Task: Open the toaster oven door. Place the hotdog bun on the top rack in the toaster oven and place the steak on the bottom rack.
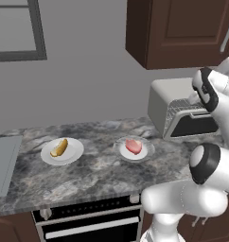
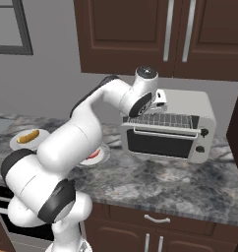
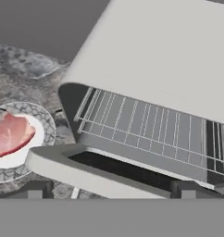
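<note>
Hand view: gripper (image 3: 111, 193) spread wide and grasping nothing, poised just above the upper edge of the toaster oven door (image 3: 93, 173). Door swung partway down from the toaster oven (image 3: 169, 60), leaving a gap that shows the top rack (image 3: 151, 125) in the dark cavity. Bottom rack hidden behind the door here. Steak (image 3: 11, 133) on its patterned plate (image 3: 45, 124), on the counter left of the toaster oven.

Left base view: toaster oven (image 1: 171, 97) at the back of the marble counter (image 1: 92, 175), right of both plates. Toaster oven door (image 1: 194, 124) tilted outward, wire rack (image 1: 180, 109) visible above it. Steak (image 1: 133, 146) on the nearer plate (image 1: 145, 152), just left of the toaster oven; hotdog bun (image 1: 59, 147) on a white plate (image 1: 74, 152) farther left, well apart from it. Gripper probably masked by the wrist at the door's top, so jaw spread not readable in this view.

Right base view: arm reaching across to the toaster oven (image 2: 190, 106); toaster oven door (image 2: 158, 142) ajar, rack (image 2: 163, 119) exposed above its rim. Hotdog bun (image 2: 28, 136) far left of the toaster oven, steak mostly covered by the arm.

Progress, judged: door opening begun but not finished, not yet lying flat. Both foods untouched on their plates; bun to top rack and steak to bottom rack still entirely ahead.
</note>
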Available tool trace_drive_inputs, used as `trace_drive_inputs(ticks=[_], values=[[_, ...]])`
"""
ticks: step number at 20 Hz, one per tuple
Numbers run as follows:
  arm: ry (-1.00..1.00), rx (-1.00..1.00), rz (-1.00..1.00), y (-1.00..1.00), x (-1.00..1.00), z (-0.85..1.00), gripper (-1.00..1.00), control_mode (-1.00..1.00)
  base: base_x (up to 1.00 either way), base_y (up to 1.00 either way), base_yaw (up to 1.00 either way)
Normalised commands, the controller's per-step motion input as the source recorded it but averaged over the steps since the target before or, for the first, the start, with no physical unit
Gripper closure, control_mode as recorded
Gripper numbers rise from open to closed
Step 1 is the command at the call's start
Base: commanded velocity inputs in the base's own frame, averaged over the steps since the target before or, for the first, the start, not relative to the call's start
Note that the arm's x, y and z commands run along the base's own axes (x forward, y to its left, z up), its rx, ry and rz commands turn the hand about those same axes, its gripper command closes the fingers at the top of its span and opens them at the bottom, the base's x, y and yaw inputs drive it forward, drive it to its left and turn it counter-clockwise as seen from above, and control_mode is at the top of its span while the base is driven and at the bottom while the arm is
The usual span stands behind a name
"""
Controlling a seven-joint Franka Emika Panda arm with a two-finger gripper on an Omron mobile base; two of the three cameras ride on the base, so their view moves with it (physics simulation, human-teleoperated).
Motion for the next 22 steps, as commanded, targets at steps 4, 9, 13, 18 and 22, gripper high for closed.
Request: trace_drive_inputs(ticks=[4, 9, 13, 18, 22], values=[[0.0, 0.0, -0.17, 0.0, 0.01, -0.25, -1.0, -1.0, 0.0, 0.0, 0.0], [0.0, 0.0, -0.09, -0.01, 0.0, -0.25, -1.0, -1.0, 0.0, 0.0, 0.0], [0.0, 0.02, -0.02, -0.04, -0.02, -0.24, -1.0, -1.0, 0.0, 0.0, 0.0], [0.0, 0.02, 0.0, -0.07, -0.23, -0.19, -1.0, -1.0, 0.0, 0.0, 0.0], [-0.02, 0.02, 0.0, -0.02, -0.05, -0.01, -1.0, -1.0, 0.0, 0.0, 0.0]])
